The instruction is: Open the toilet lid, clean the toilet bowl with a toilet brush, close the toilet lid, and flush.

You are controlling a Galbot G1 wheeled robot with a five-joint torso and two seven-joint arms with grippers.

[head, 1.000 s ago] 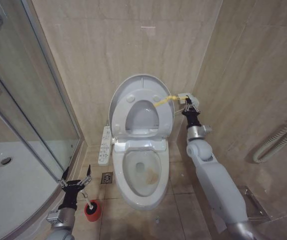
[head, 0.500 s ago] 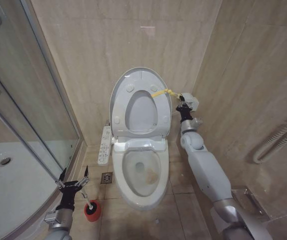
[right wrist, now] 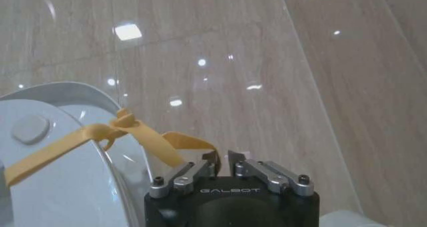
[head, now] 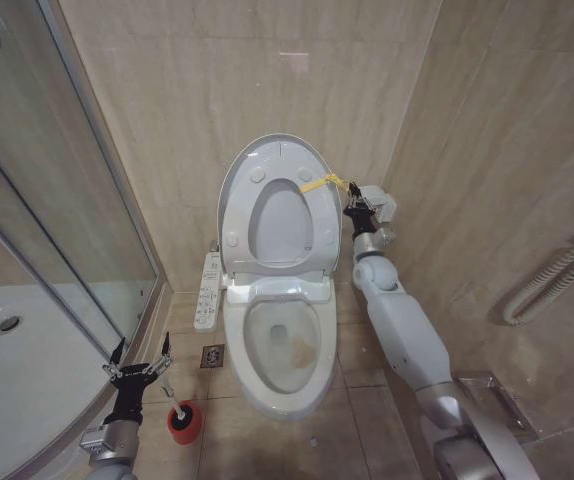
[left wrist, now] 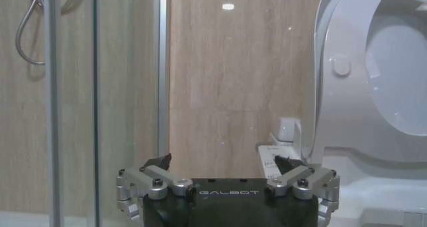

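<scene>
beige wall tiles back the toilet lid [head: 267, 205], which we see standing upright with the seat over the open toilet bowl [head: 279, 350]. our right gripper [head: 353, 210] pinches the yellow cord loop [head: 319, 183] at the lid's edge. our left gripper [head: 137, 365] hangs spread wide and empty, above the toilet brush [head: 180, 414] in its red holder [head: 183, 424] on the floor.

toilet lid [head: 272, 200] upright, right end effector [head: 351, 212] pinching yellow cord [head: 319, 183]

toilet lid [head: 272, 195]: smooth glossy plastic | toilet bowl [head: 282, 350]: glazed ceramic | wall tiles [head: 187, 90]: polished
</scene>
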